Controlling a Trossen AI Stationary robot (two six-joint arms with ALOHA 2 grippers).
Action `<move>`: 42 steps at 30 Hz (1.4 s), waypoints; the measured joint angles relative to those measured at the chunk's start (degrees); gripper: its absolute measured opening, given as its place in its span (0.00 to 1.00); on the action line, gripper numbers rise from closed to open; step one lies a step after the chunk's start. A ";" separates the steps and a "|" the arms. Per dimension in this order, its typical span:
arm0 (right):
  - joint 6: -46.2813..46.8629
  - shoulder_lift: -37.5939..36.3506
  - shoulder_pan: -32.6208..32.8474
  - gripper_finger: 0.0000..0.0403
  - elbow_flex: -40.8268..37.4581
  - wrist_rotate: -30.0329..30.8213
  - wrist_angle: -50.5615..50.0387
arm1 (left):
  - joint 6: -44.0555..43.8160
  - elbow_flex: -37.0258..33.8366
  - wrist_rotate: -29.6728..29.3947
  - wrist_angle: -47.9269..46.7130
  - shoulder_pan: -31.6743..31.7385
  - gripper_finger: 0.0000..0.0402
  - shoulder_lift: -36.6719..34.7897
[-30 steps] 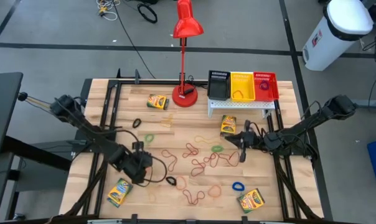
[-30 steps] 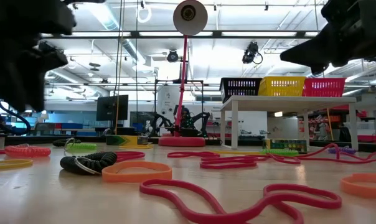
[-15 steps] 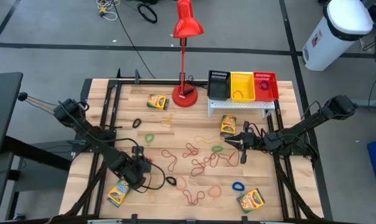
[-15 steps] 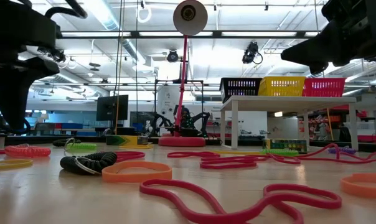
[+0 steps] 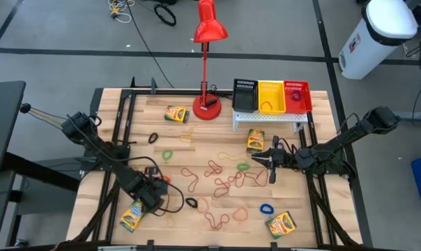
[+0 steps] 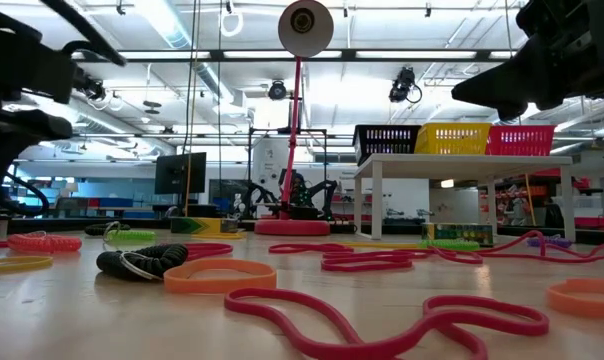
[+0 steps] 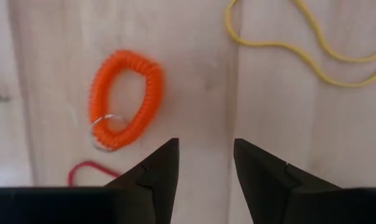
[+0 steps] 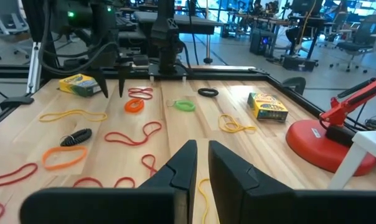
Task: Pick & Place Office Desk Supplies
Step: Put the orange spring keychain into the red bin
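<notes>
Down near the front-left of the table (image 5: 127, 104), the left gripper (image 7: 205, 163) hangs over the wood with its two dark fingers parted and nothing between them. In the left wrist view an orange coiled loop (image 7: 127, 96) with a small metal ring lies at about ten o'clock from the fingertips, close but not touching them; a thin yellow band (image 7: 287, 38) trails off at about one o'clock, and a bit of red band (image 7: 88, 171) shows at about nine o'clock, beside the left finger. In the high view this gripper (image 5: 155, 187) sits just at one o'clock from a yellow-and-green crayon box (image 5: 132, 215).

The right gripper (image 5: 261, 159) hovers over the right half of the table, fingers almost together with only a narrow slit between them, empty. A second crayon box (image 5: 256, 139) lies just at twelve o'clock from it, a green loop (image 5: 242, 167) at about eight o'clock, and a tangle of red bands (image 5: 221, 178) farther toward seven or eight o'clock.

A third crayon box (image 5: 175, 114) lies beside the red desk lamp (image 5: 209, 42), and a fourth (image 5: 281, 224) near the front-right corner, with a blue loop (image 5: 266, 208) at its ten o'clock. The black bin (image 5: 244, 95), yellow bin (image 5: 270, 97) and red bin (image 5: 297, 96) stand in a row on a small white shelf (image 5: 266, 117) at the back right.
</notes>
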 joint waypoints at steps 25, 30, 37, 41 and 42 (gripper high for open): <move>0.17 0.04 -0.02 0.13 0.00 0.02 -0.31 | 17.00 0.00 -11.42 1.91 2.03 0.34 2.62; 0.72 0.04 -0.02 0.13 0.00 0.02 -0.50 | 17.42 0.00 -10.32 1.34 2.74 0.33 4.59; 0.92 0.04 -0.02 0.13 0.02 0.02 -0.72 | 17.61 0.04 -7.15 1.27 3.48 0.22 4.85; 1.24 0.04 -0.02 0.13 0.02 -0.85 -2.06 | 19.21 0.04 -6.56 0.56 3.43 0.08 4.46; 1.67 0.04 -0.02 0.13 -0.02 -1.25 -2.44 | 19.61 -0.01 -6.35 -0.05 3.44 0.06 3.96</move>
